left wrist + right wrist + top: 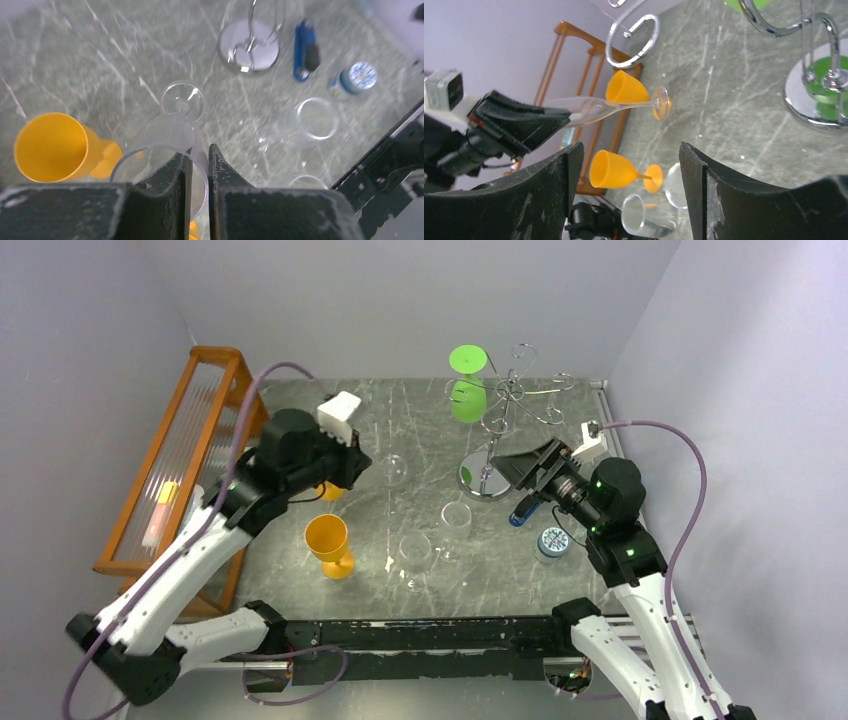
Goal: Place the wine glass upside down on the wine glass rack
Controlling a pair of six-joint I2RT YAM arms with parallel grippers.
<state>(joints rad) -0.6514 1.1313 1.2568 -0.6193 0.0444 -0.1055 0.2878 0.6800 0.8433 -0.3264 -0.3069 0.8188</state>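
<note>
A clear wine glass stands upright left of the table's middle, its foot low over the marble. My left gripper is shut on its rim, one finger inside the bowl and one outside. The right wrist view shows the same glass in those dark fingers. Whether its foot touches the table I cannot tell. The chrome wine glass rack stands at the back right on a round mirrored base, with a green glass hanging upside down on it. My right gripper hovers open beside that base with nothing between its fingers.
Two yellow glasses stand near the left arm. Two clear glasses are at mid-table. A blue tool and a small jar lie under the right arm. An orange wooden rack lines the left wall.
</note>
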